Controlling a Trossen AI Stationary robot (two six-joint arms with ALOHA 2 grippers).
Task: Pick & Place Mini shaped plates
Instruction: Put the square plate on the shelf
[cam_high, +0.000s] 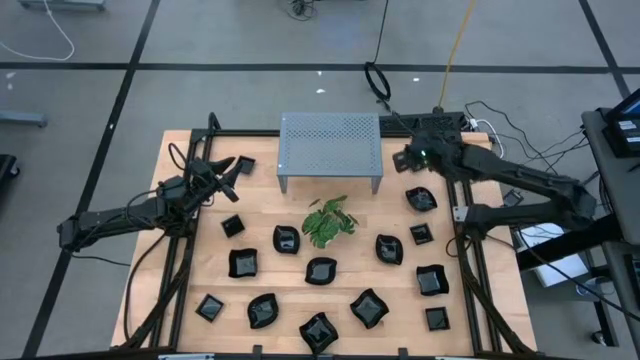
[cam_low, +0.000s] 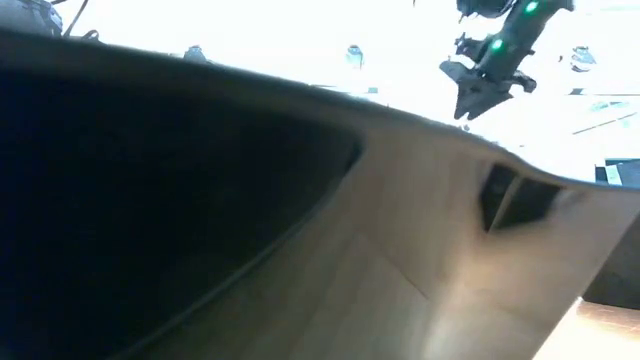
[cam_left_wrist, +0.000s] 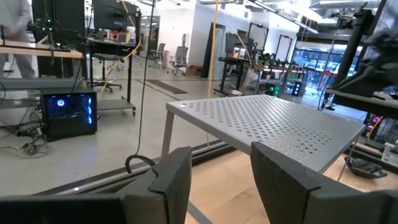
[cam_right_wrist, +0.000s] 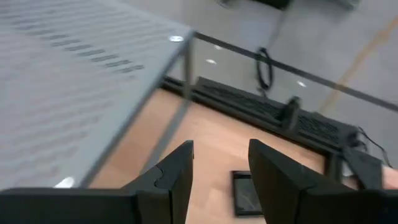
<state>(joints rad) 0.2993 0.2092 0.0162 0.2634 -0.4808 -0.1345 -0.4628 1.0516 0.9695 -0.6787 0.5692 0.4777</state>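
One camera looks straight down on the pale wooden table (cam_high: 200, 255). Both wrist cameras face the grey holed metal stand (cam_left_wrist: 273, 121).

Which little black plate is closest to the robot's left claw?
The small glossy black square plate at the table's far left, beside the grey perforated metal stand. It lies right next to the left claw; all other plates but one sit nearer the front.

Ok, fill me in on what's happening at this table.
Two robot arms are working over a wooden table scattered with small black plates, a plant in the middle and a grey perforated stand at the back. Neither arm holds anything. The left claw hangs open beside the stand's left end, near a plate. The right claw hangs open by the stand's right end. No plate sits on the stand yet.
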